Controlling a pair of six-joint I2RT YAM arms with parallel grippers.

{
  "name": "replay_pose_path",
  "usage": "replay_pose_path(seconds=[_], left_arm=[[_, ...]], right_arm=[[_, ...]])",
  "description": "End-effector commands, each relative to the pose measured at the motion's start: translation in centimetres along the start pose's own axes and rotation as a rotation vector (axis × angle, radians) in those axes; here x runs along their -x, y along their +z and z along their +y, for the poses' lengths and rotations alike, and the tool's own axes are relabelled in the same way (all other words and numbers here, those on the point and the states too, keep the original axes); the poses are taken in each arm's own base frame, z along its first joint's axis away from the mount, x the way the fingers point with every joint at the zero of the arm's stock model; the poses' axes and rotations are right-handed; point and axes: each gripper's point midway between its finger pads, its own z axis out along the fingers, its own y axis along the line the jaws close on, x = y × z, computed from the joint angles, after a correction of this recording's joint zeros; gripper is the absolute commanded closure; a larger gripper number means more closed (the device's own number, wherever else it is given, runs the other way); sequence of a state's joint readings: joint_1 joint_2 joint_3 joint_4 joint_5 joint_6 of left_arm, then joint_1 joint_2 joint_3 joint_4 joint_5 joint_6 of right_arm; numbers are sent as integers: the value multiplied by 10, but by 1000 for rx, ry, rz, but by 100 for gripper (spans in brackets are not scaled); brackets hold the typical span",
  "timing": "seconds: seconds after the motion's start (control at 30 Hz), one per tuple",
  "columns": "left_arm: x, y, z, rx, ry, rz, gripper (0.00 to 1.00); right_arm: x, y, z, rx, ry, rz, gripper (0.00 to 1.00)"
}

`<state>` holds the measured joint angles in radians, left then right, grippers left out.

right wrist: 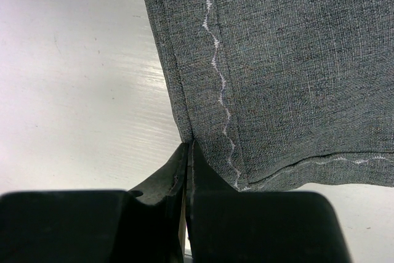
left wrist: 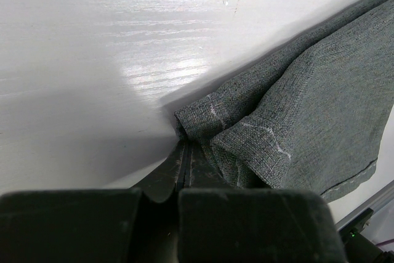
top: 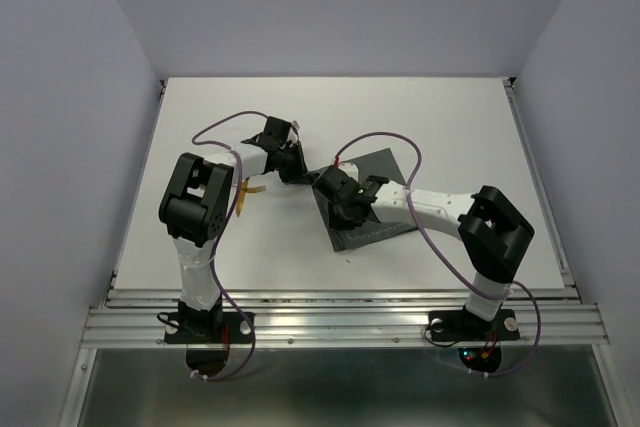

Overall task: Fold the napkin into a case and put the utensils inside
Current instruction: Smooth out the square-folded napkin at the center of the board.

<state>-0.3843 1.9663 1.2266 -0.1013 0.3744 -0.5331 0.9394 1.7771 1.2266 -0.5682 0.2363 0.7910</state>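
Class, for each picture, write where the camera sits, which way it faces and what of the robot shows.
Top external: above and behind the robot, facing down at the table; the left arm and right arm show.
Left wrist: on its arm, facing along the left gripper, shut on the napkin.
Right wrist: on its arm, facing along the right gripper, shut on the napkin.
Shared: both wrist views show the napkin.

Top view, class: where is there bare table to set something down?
Bare: the far strip between back wall and napkin, and the right side between napkin and rail. Crowded: the middle, where the left pincer and right pincer clamp the napkin.
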Motion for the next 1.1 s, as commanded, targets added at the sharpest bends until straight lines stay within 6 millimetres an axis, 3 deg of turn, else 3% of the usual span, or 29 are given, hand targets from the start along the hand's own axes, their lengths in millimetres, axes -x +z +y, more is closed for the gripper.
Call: replay_pose_path(seconds=[0.0,0.23,0.53,0.63,0.67,0.8,0.93,1.07], left_arm=[[12,-8,-12,-32,18,-34,100],[13,-9,-14,-38,17,-37,100],[18,-17,-19,-43,21,-60,100],[20,-19,-21,-46,25,-65,100],[19,-20,-21,-44,24,-62,100],[25,-27,-22,-31,27,-86,95],[33,-38,-25,-15,38,-120,91],[50,-59,-28,30,59,-185,84]], right_arm=[[4,1,8,10,14,-25,99],[3,-1,6,6,13,-24,99],[-11,16,5,7,19,17,98],[-13,17,5,9,19,21,85],[-12,15,5,10,16,18,74],[5,0,4,9,20,-49,60],[27,-25,-4,-3,40,-151,59],[43,-50,-36,-7,130,-213,59]])
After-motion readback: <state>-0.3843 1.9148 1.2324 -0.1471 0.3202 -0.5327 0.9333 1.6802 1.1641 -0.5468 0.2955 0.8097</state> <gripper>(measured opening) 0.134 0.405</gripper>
